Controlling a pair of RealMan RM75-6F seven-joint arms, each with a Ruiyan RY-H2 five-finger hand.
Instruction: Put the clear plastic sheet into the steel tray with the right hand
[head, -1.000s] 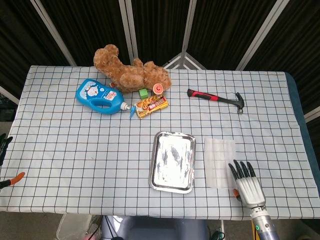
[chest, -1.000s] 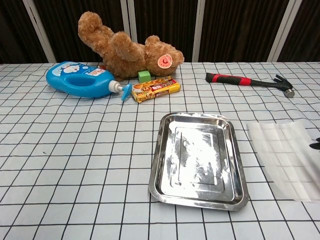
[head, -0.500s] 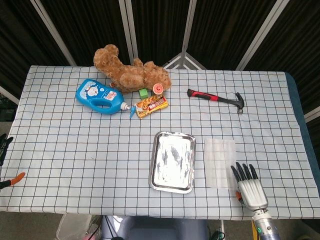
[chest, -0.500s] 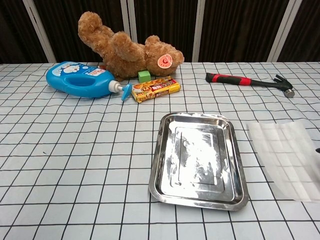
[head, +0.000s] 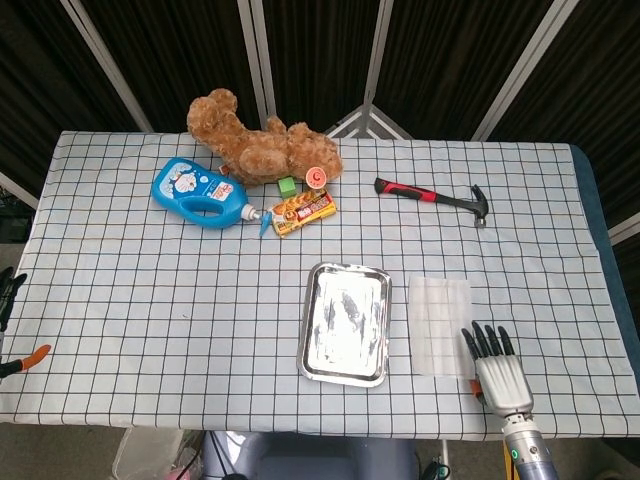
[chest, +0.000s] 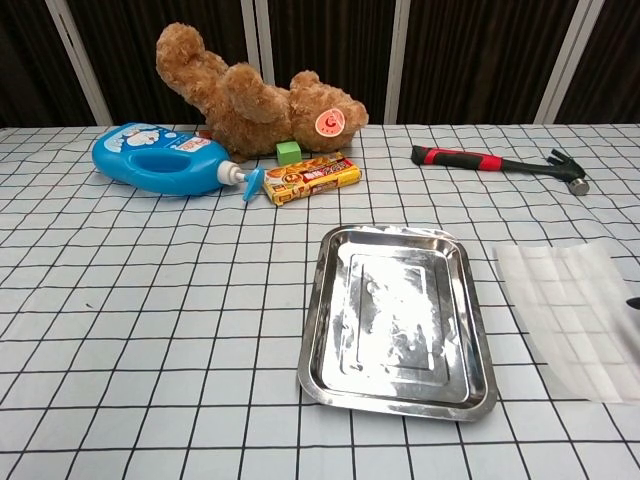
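just r hand (head: 497, 370) open, by clear sheet (head: 438, 322)

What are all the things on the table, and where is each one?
teddy bear: one, brown, far side, lying down
bottle: one, blue, far left, on its side
green block: one, just in front of the teddy bear
snack pack: one, orange and yellow, right of the bottle
hammer: one, red and black handle, far right
steel tray: one, silver, middle near side, nothing in it
clear plastic sheet: one, see-through, flat on the cloth right of the steel tray
tablecloth: one, white with black squares
right robot hand: one, grey and black, fingers apart, at the sheet's near right corner, holding nothing
left robot hand: not in view
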